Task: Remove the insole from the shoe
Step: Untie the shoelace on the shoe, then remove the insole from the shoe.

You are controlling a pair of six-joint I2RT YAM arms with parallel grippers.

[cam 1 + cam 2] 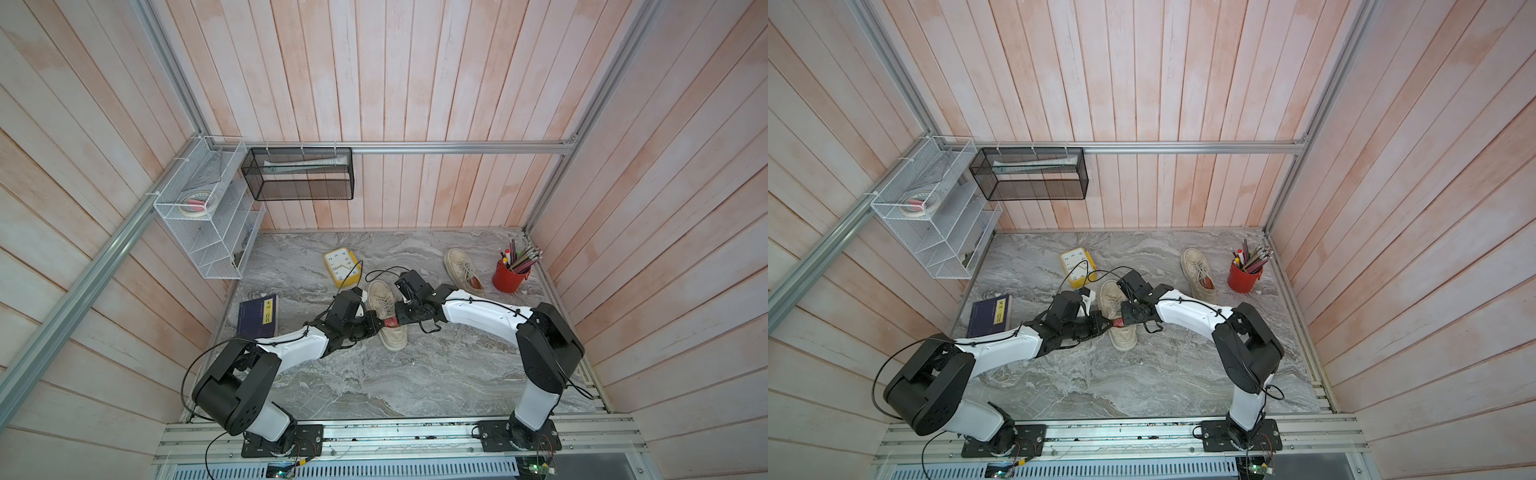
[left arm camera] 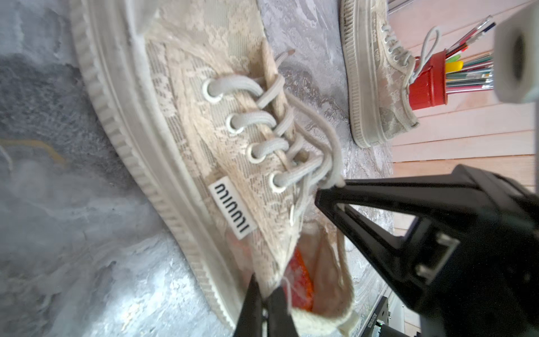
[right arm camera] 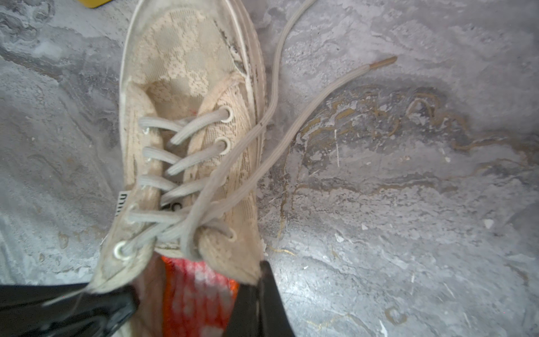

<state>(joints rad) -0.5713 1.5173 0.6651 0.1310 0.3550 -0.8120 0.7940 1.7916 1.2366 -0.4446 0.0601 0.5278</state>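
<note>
A beige lace shoe (image 1: 380, 301) lies mid-table with its toe pointing away, seen in both top views. The red-orange patterned insole (image 3: 195, 294) shows inside its heel opening (image 2: 300, 280). My left gripper (image 2: 266, 284) is shut on the shoe's near side wall at the collar. My right gripper (image 3: 258, 277) is shut on the opposite side wall, one finger inside beside the insole and one outside. In both top views the two grippers (image 1: 376, 326) (image 1: 397, 320) meet over the heel opening with the insole (image 1: 1119, 322) showing between them. The shoe's laces (image 3: 291, 125) trail loose on the table.
A second beige shoe (image 1: 463, 270) and a red cup of pencils (image 1: 510, 276) stand back right. A yellow clock (image 1: 341, 266) lies just beyond the shoe's toe. A blue book (image 1: 258, 316) lies left, with a white wire rack (image 1: 208, 216) on the left wall above it.
</note>
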